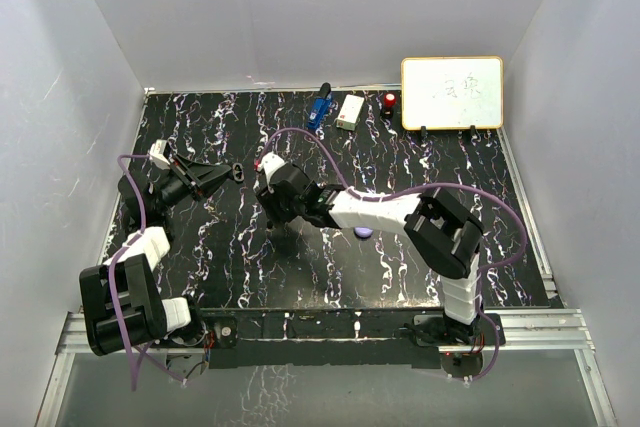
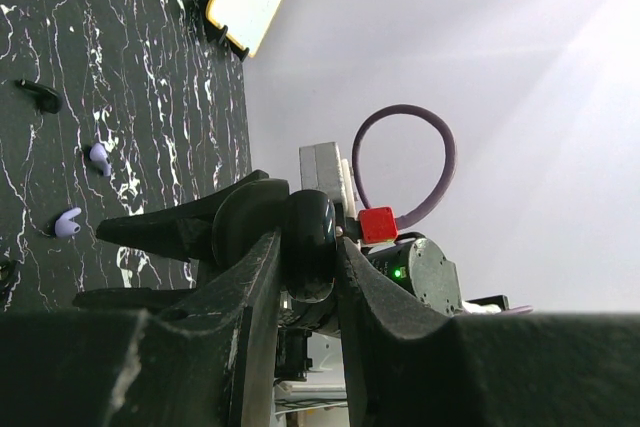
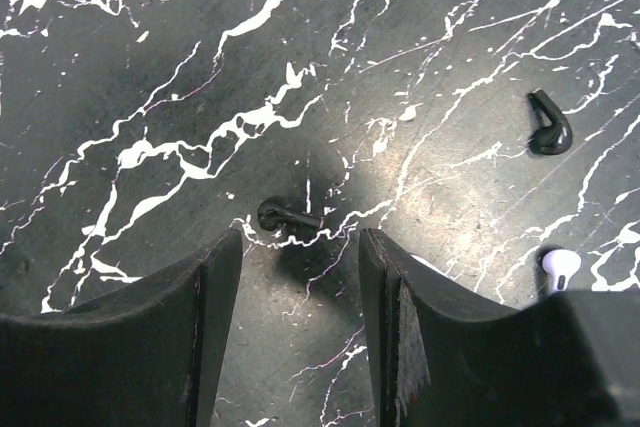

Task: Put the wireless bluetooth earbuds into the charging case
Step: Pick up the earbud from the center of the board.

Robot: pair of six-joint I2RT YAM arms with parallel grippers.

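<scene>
My left gripper (image 2: 311, 257) is pinched tight on the black charging case (image 2: 308, 217), over the left side of the table (image 1: 440, 162). Two lavender earbuds (image 2: 66, 222) lie on the marbled top beyond it. Mid-table, my right gripper (image 3: 300, 239) hangs low with its fingers spread. A black earbud (image 3: 285, 215) lies just ahead of the gap, touching neither finger, and a second black earbud (image 3: 550, 125) lies well apart from it.

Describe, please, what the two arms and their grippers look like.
Both are built of black joint housings and white links. The left arm and the right arm each trail a looping purple cable. A small red block sits by the right arm's wrist. The left gripper and right gripper have matte black, wedge-shaped fingers that taper to the tips.
</scene>
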